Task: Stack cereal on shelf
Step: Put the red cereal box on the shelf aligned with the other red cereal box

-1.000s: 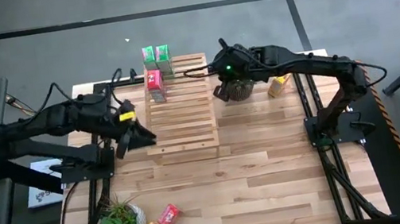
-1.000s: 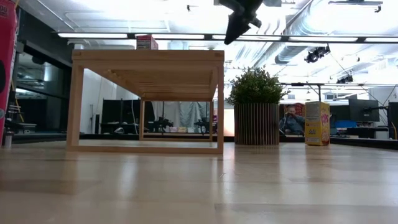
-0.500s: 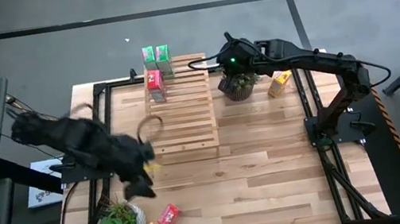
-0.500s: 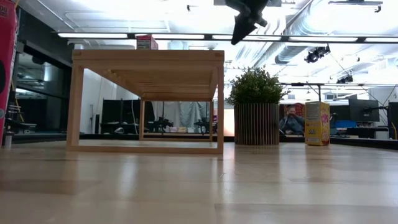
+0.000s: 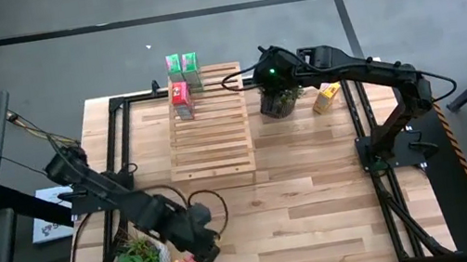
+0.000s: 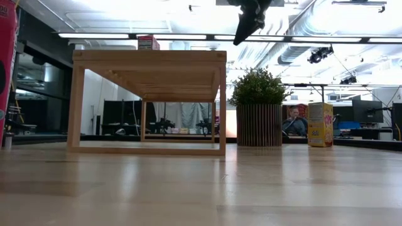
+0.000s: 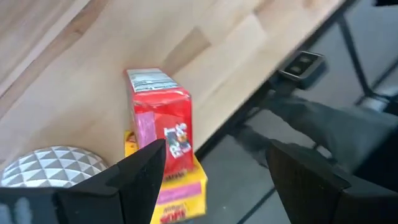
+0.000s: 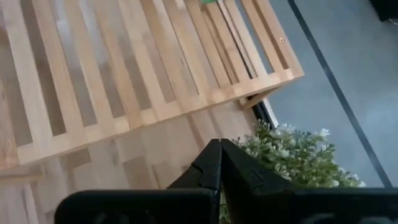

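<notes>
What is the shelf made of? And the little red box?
The shelf looks like pale, unpainted wood: you can see grain on its slats. The red box looks like thin cardboard with a printed, slightly shiny skin, going by its folded edges and pictures.

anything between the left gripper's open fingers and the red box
No: in the left wrist view nothing lies between the open left gripper and the red box, which rests against a yellow box.

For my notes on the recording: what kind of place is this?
Probably a robotics lab in an open office: exposed ceiling ducts, desks with monitors behind the light wooden plank table, and a seated person.
</notes>
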